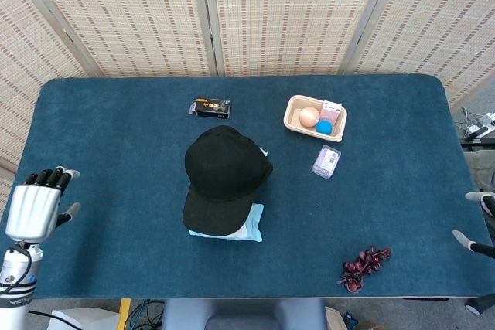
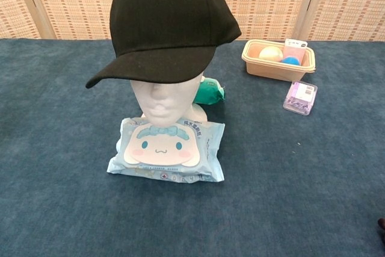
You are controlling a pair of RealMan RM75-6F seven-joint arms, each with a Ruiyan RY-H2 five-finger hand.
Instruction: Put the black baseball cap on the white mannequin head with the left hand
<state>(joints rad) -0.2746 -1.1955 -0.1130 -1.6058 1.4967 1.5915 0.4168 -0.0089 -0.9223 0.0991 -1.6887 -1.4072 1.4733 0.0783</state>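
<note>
The left hand [image 1: 35,206] showed only in the head view, at the frame's lower-left edge. Back of hand was a smooth silver-grey metallic shell w/ faint lengthwise grooves running toward the fingers. Fingers [image 1: 48,178] were black along most of their length, capped w/ pale grey tips; thumb was grey too, darker near its base. Below the shell sat a narrower wrist section, white/silver w/ black rings, and a short line of dark lettering on the forearm, too small to read. The right hand [image 1: 478,222] showed only as pale grey fingertips w/ dark segments behind, at the right edge.
</note>
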